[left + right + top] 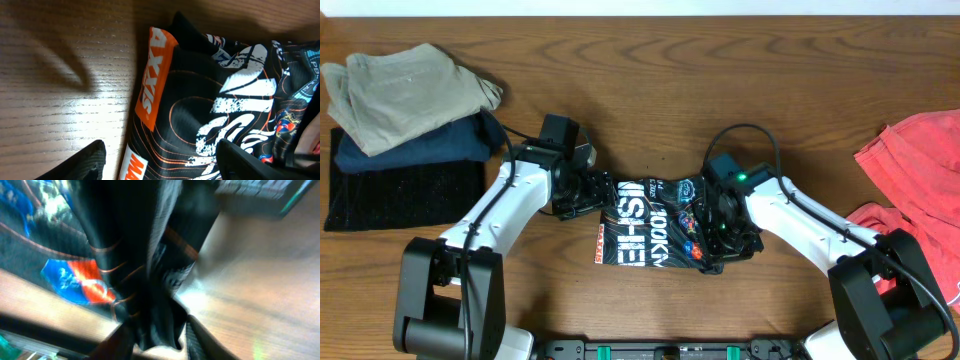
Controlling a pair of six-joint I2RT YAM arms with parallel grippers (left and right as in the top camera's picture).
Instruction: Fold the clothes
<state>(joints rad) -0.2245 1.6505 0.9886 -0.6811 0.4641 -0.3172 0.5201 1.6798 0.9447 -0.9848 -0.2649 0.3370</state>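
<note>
The black jersey with orange contour lines and white lettering lies folded into a small packet at the table's middle. My left gripper is at its left end. In the left wrist view that gripper is open and straddles the jersey's edge, with one finger over bare wood and the other over the cloth. My right gripper is at the packet's right front corner. The blurred right wrist view shows this gripper open, with a bunch of jersey hanging between its fingers and a thin gap beside one.
A stack of folded clothes sits at the far left: beige on navy on black. Coral-red garments lie crumpled at the right edge. The wooden table runs bare behind the arms.
</note>
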